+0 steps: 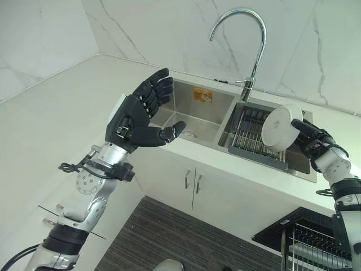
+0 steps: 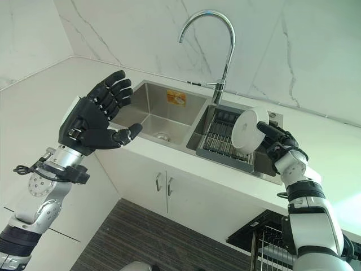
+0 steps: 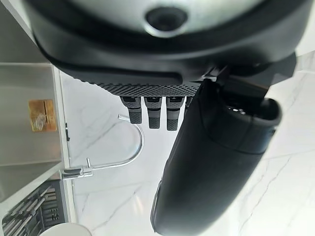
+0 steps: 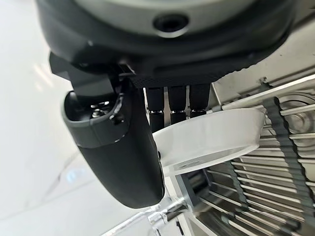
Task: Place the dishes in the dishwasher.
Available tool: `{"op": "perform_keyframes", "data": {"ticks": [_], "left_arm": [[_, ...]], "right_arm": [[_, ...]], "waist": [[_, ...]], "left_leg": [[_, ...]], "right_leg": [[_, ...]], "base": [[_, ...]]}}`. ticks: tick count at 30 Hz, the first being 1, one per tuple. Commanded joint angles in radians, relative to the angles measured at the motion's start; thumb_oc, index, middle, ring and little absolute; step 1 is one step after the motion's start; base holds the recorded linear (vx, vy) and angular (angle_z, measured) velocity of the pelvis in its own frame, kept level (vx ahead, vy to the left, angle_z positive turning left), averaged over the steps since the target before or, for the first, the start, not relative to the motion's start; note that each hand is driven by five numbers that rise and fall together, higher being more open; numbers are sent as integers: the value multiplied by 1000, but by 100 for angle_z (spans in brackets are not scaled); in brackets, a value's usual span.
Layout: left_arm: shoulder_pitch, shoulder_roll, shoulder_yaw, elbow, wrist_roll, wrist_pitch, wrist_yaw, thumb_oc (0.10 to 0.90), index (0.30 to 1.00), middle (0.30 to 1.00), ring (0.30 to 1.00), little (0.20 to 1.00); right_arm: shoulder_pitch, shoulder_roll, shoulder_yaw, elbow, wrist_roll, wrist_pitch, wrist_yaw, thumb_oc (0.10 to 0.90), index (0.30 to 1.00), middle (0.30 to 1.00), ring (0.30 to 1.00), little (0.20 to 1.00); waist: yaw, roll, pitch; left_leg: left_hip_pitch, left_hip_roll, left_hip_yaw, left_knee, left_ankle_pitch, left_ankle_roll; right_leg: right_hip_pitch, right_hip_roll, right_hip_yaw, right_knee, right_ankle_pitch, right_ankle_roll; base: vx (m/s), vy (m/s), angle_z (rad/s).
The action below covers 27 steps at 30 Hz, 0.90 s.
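At right of centre in the left eye view: right hand (image 1: 311, 141) pinching a white plate (image 1: 281, 127) by its rim, thumb on one face, fingers on the other. Plate tilted on edge, round face turned toward the camera, raised over the dish rack (image 1: 254, 135) in the right basin of the steel double sink (image 1: 186, 116); no contact with the rack seen. Same grip in the right wrist view: thumb (image 4: 118, 152) across the plate's near side, fingertips (image 4: 177, 118) behind the rim, rack wires beyond.

At left of centre: left hand (image 1: 138, 116) raised in front of the left basin, palm facing sideways, to the right across the sink, fingers spread wide and straight, thumb stuck out sideways toward frame centre. Holding nothing. Left wrist view agrees: fingertips (image 3: 152, 115) straight, thumb extended, bare air past them.

At top centre: curved chrome faucet (image 1: 248, 51) rising behind the divider between the basins, against a marble wall (image 1: 316, 45). Orange sticker (image 1: 203, 95) on the left basin's back wall.

At lower right corner: open dishwasher (image 1: 285, 231), dark frame with wire rack (image 1: 316, 248) visible inside. White cabinet doors (image 1: 192, 183) with two small handles below the sink. White countertop (image 1: 51, 118) running off to the left.
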Motion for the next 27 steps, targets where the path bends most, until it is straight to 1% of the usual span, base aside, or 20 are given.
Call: {"op": "perform_keyframes", "data": {"ticks": [1,2,3,4,6,7,9,10,12,13,14,15,17,20,22,25,27], "left_arm": [[-34,-26,-3,-77,-172,13,-150,800,900,900,900,900],[-25,-31,-5,-80,-201,32,-185,800,900,900,900,900],[4,-49,-15,-91,-299,112,-284,800,900,900,900,900],[13,-54,-16,-94,-321,135,-313,800,900,900,900,900],[41,-66,-31,-93,-391,213,-412,800,900,900,900,900],[50,-70,-33,-90,-403,239,-445,800,900,900,900,900],[68,-86,-46,-94,-463,352,-550,800,900,900,900,900],[97,-99,-69,-88,-457,438,-644,800,900,900,900,900],[118,-106,-87,-86,-423,522,-742,800,900,900,900,900],[133,-100,-97,-85,-394,556,-811,800,900,900,900,900],[139,-93,-104,-83,-388,558,-840,800,900,900,900,900],[153,-82,-127,-89,-338,600,-933,800,900,900,900,900],[171,-53,-149,-97,-308,626,-1010,800,900,900,900,900],[183,-35,-158,-86,-275,667,-1065,800,900,900,900,900],[190,-26,-163,-66,-238,713,-1084,800,900,900,900,900],[226,-13,-167,-26,-124,771,-1151,800,900,900,900,900],[255,1,-172,12,-62,789,-1179,800,900,900,900,900]], "right_arm": [[-117,-44,14,-148,31,-204,65,400,300,300,300,300],[-112,-44,9,-166,29,-211,72,400,300,300,300,300],[-101,-42,0,-224,43,-230,92,400,300,300,300,300],[-95,-40,-2,-246,48,-235,94,400,300,300,300,300],[-85,-30,-5,-296,84,-254,112,400,300,300,300,300],[-80,-28,-10,-314,93,-256,118,400,300,300,300,300],[-68,-25,-16,-368,126,-265,128,400,300,300,300,300],[-55,-18,-17,-415,147,-280,142,400,300,300,300,300],[-43,-17,-13,-475,167,-284,131,400,300,300,300,300],[-39,-18,-12,-502,179,-283,130,400,300,300,300,300],[-36,-21,-10,-514,183,-283,130,400,300,300,300,300],[-28,-26,-6,-536,199,-295,142,400,300,300,300,300],[-12,-33,-1,-561,235,-304,168,400,300,300,300,300],[8,-32,-3,-599,275,-323,186,400,300,300,300,300],[19,-25,-16,-625,306,-335,199,400,300,300,300,300],[48,-17,-52,-688,343,-337,203,400,300,300,300,300],[74,0,-62,-727,354,-354,201,400,300,300,300,300]], "waist": [[6,-21,-97],[6,-20,-97],[0,-17,-95],[-2,-16,-95],[-10,-13,-94],[-12,-11,-95],[-20,-9,-96],[-30,-5,-96],[-38,-2,-97],[-43,0,-98],[-46,2,-98],[-55,4,-98],[-66,7,-99],[-76,10,-100],[-83,13,-101],[-93,18,-100],[-99,22,-97]], "left_leg": [[22,66,98,44,-121,-40],[22,65,98,44,-122,-39],[23,62,102,44,-124,-38],[24,63,105,44,-125,-37],[26,61,112,44,-128,-33],[27,62,116,44,-129,-32],[29,61,124,44,-132,-28],[30,62,134,44,-136,-26],[31,62,143,44,-138,-22],[31,63,148,44,-138,-21],[31,64,152,44,-139,-21],[31,65,160,44,-141,-19],[31,66,172,44,-144,-16],[31,66,183,44,-148,-13],[31,64,190,44,-152,-10],[28,61,200,44,-155,-7],[28,56,205,44,-156,-2]], "right_leg": [[16,16,67,2,-59,59],[14,17,69,2,-59,59],[11,18,72,2,-57,60],[11,20,76,2,-57,60],[8,25,88,2,-58,58],[8,27,93,2,-58,57],[6,32,104,2,-59,56],[3,36,119,2,-58,56],[0,40,133,2,-58,55],[-2,43,140,2,-58,54],[-3,44,144,2,-57,55],[-5,45,151,2,-56,57],[-10,49,164,2,-55,58],[-16,50,176,2,-55,61],[-21,52,186,2,-54,64],[-34,51,199,2,-46,71],[-43,48,205,2,-39,79]], "base": [[-33,38,-9],[-54,63,-14],[-44,58,-17],[-46,67,-20],[-25,56,-22],[-20,57,-25],[-22,62,-25],[-25,67,-26],[-20,57,-30],[-13,42,-29],[-18,52,-22],[-21,52,-19],[-21,48,-13],[-23,41,-26],[-20,43,-17],[-29,50,-18],[-36,60,-26]]}}
